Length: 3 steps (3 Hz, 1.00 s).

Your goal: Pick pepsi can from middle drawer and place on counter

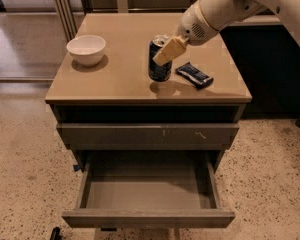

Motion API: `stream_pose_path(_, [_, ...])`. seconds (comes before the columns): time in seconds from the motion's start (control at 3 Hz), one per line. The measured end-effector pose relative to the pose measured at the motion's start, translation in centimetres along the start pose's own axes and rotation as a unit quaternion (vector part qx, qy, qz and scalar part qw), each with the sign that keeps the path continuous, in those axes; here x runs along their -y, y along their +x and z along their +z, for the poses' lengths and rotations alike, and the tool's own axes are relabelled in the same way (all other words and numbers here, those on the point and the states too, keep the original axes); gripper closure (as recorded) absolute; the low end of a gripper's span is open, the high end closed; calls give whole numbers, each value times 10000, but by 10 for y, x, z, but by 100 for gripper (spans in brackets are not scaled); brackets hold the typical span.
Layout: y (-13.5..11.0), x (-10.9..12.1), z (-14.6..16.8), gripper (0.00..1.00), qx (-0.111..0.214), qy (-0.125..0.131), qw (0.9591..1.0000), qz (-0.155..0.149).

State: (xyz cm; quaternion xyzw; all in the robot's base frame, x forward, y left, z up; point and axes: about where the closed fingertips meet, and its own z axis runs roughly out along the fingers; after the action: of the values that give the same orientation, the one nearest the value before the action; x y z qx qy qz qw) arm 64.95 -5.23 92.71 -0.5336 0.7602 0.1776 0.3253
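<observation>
We see the robot's gripper (162, 54) over the middle of the smooth tan-beige bench (120, 84), at the end of a cream-white arm (225, 9) that reaches in from the upper right. Its fingers (169, 50) are closed around the small dark-blue pepsi can with a silver top (159, 70). One pale, wedge-shaped finger lies slantwise across the can's upper front, and the other is hidden behind the can.

The can stands upright, right of the bench's centre, with a dark shadow on the surface just in front of its base. We cannot tell whether the base touches the bench or hangs a little above it.

Just beside the can on the right, and apart from it, a flat dark snack-bar wrapper (194, 75) lies on the bench. A white round bowl (86, 49) sits well apart near the left edge.

Below the bench top, a shut grey-brown drawer front with pale scratch marks (140, 135) faces us. Under it, the wide shallow grey-brown middle drawer (147, 194) is pulled out, its flat grey floor showing. The cabinet stands on a speckled terrazzo floor (25, 149).
</observation>
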Motion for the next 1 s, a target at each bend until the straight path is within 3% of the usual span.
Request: stream_pose_path(1.0, [3,21,47,100,-143,-315,9992,183])
